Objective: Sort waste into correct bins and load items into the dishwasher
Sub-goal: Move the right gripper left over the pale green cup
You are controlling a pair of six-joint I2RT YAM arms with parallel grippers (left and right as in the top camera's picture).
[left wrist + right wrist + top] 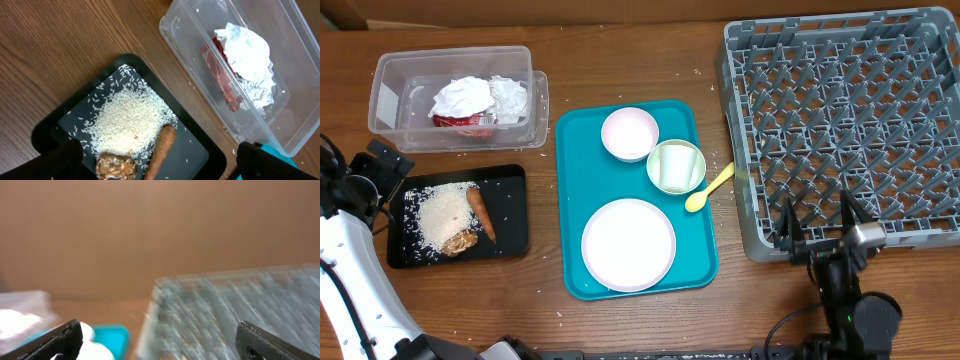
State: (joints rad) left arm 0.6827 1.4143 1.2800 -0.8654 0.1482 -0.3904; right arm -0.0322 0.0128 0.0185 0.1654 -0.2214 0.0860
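The clear tub (pixel 395 75) at the back left holds crumpled white napkins (pixel 480 97) and a red-and-white wrapper (pixel 460 120); both show in the left wrist view (pixel 245 60). The black tray (pixel 510 215) holds rice (pixel 440 215), a carrot piece (pixel 482 215) and a brown chunk (pixel 463 242). My left gripper (pixel 382 178) is open and empty at the tray's left edge. A white plate (pixel 628 244), a small pale pink dish (pixel 629 133), a green cup (pixel 675 165) and a yellow spoon (pixel 708 188) lie on the teal tray. My right gripper (pixel 817 222) is open at the grey dish rack's (pixel 840 120) front edge.
The teal tray (pixel 570 180) lies mid-table between the black tray and the rack. Loose rice grains dot the wood near the tub. The right wrist view is blurred, showing the rack (pixel 235 310) and the teal tray (pixel 112 335) ahead of my right gripper (pixel 162 345).
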